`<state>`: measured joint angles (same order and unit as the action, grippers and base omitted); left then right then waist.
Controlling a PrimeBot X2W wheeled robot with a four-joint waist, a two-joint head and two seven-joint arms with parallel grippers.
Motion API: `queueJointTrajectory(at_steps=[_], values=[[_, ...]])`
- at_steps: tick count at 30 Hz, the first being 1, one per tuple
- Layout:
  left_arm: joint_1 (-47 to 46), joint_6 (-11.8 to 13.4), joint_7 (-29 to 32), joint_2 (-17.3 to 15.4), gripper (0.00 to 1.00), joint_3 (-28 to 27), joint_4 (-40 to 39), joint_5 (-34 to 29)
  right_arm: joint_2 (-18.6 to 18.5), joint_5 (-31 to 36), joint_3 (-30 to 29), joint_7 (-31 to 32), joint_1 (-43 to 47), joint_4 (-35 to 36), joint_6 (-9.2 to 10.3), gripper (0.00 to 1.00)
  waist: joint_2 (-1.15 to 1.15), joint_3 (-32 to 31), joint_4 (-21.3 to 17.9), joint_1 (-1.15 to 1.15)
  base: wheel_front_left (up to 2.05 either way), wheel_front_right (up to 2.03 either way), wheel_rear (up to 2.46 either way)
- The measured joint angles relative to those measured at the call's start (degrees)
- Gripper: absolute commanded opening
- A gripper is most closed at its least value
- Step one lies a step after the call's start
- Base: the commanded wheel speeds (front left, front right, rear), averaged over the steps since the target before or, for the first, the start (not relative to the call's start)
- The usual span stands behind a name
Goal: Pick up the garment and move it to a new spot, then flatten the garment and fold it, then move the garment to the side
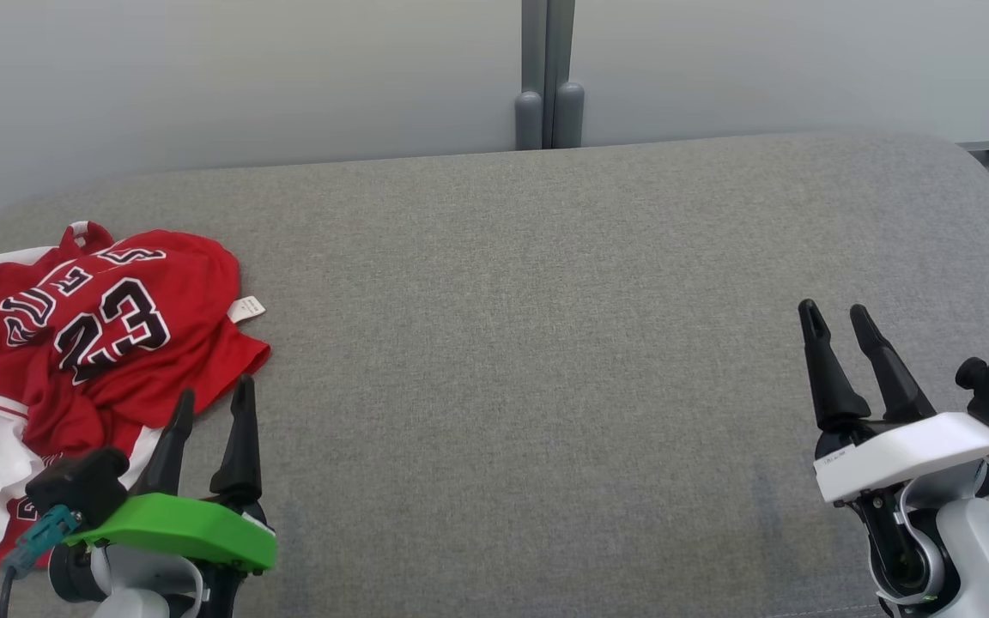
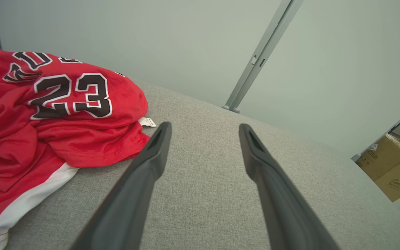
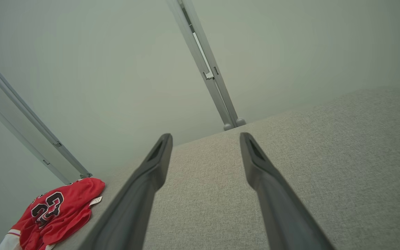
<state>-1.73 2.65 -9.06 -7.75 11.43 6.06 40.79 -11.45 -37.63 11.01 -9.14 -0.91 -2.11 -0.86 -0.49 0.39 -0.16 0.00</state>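
Note:
The garment is a red jersey with white trim and a black "23", lying crumpled at the left end of the grey fabric surface. It also shows in the left wrist view as garment and small at the lower left of the right wrist view as garment. My left gripper stands open just right of the jersey's near edge, holding nothing. In the left wrist view the left gripper frames bare fabric. My right gripper is open far to the right, empty; right gripper.
A grey post rises behind the surface against a pale wall. A cardboard box stands beyond the surface's right end. The surface's rounded far edge runs along the wall.

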Motion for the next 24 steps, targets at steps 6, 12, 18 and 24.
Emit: queueJointTrajectory(at_steps=[6, 12, 18, 24], values=[[0.0, 0.9, -1.2, -0.2, 1.00, 1.2, -1.1, -4.5, -1.1, 4.7, 1.2, -1.3, 0.0, 0.9, 0.46, 1.00, 0.00, 0.0, 0.0, 0.00, 0.00, 0.00, 0.00], [0.0, 1.6, -2.4, -0.4, 1.00, 1.9, -1.8, -8.6, -1.4, 9.0, 2.4, -2.4, 0.0, 1.6, 0.97, 1.00, 0.00, -0.1, -0.1, 0.00, 0.00, 0.00, 0.00], [0.0, 2.5, -3.4, -0.5, 1.00, 3.0, -2.9, -12.7, -1.7, 13.1, 3.3, -3.5, 0.0, 2.4, 1.32, 1.00, 0.00, -0.2, -0.1, 0.00, 0.00, 0.00, 0.00], [0.0, 2.9, -4.6, -0.9, 1.00, 3.7, -3.7, -16.9, -2.3, 17.3, 4.4, -4.5, 0.0, 3.5, 1.59, 1.00, 0.00, -0.2, -0.2, 0.00, 0.00, 0.00, 0.00]])
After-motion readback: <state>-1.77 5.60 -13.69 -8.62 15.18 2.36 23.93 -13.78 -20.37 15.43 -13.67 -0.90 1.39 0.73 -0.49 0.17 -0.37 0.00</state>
